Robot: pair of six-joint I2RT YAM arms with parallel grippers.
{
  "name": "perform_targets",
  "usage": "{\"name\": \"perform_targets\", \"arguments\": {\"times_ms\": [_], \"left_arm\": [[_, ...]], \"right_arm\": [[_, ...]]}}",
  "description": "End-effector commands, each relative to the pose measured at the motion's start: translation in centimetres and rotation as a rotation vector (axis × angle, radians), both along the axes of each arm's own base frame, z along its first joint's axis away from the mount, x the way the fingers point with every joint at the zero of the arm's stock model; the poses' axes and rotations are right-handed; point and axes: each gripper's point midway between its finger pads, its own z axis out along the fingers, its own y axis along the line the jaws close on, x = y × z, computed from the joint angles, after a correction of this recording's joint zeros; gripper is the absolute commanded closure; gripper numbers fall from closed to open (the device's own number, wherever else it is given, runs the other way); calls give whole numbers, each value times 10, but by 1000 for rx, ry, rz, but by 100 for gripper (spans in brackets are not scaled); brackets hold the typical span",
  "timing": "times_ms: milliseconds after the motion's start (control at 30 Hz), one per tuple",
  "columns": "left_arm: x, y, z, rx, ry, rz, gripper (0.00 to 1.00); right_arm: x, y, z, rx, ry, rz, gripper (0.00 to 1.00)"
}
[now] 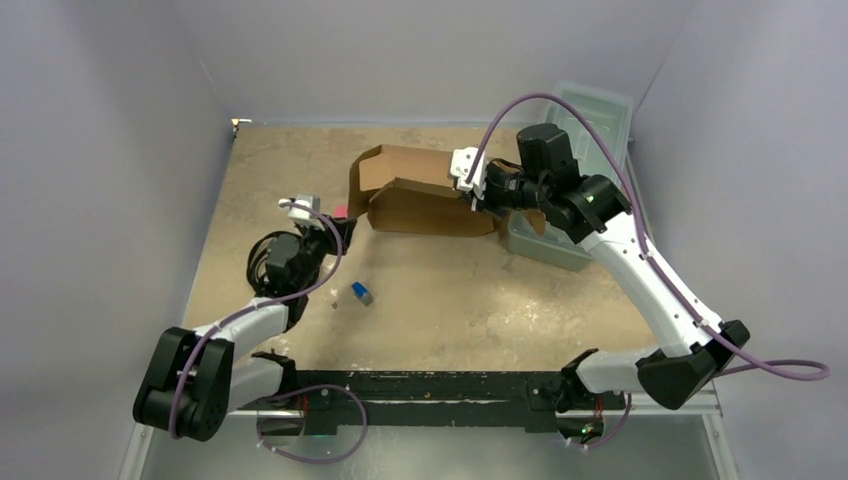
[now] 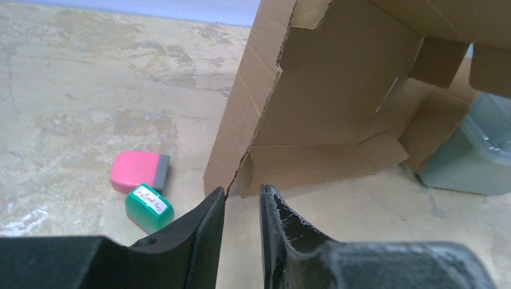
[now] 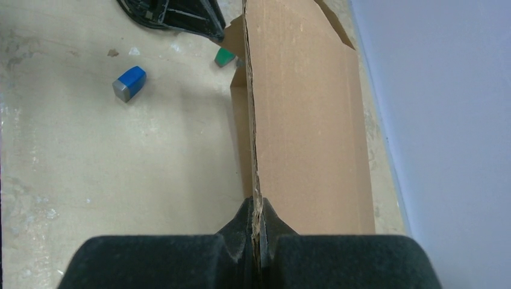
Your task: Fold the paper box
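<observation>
The paper box (image 1: pixel 420 200) is brown corrugated cardboard, partly folded and held up over the table's far middle, with walls and flaps raised. My right gripper (image 1: pixel 468 192) is shut on a wall's raw upper edge, and in the right wrist view the cardboard (image 3: pixel 307 120) runs straight into the pinched fingertips of that gripper (image 3: pixel 258 201). My left gripper (image 1: pixel 345 228) sits at the box's left corner. In the left wrist view its jaws (image 2: pixel 242 191) stand a little apart with nothing between them, and the corner of the box (image 2: pixel 325 102) lies just beyond the left fingertip.
A pink block (image 2: pixel 135 170) and a green block (image 2: pixel 149 208) lie left of the box corner. A blue block (image 1: pixel 361 293) sits on the table nearer the arms. A clear plastic bin (image 1: pixel 590 110) stands behind and right of the box, against the right wall.
</observation>
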Motion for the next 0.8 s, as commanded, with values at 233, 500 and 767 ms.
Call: {"name": "perform_targets", "arguments": {"times_ms": [233, 500, 767], "left_arm": [[-19, 0, 41, -226, 74, 38, 48], [-11, 52, 89, -288, 130, 232, 28], [8, 71, 68, -410, 254, 178, 39]], "right_arm": [[-7, 5, 23, 82, -30, 0, 100], [-12, 10, 20, 70, -31, 17, 100], [-11, 10, 19, 62, -38, 12, 100]]}}
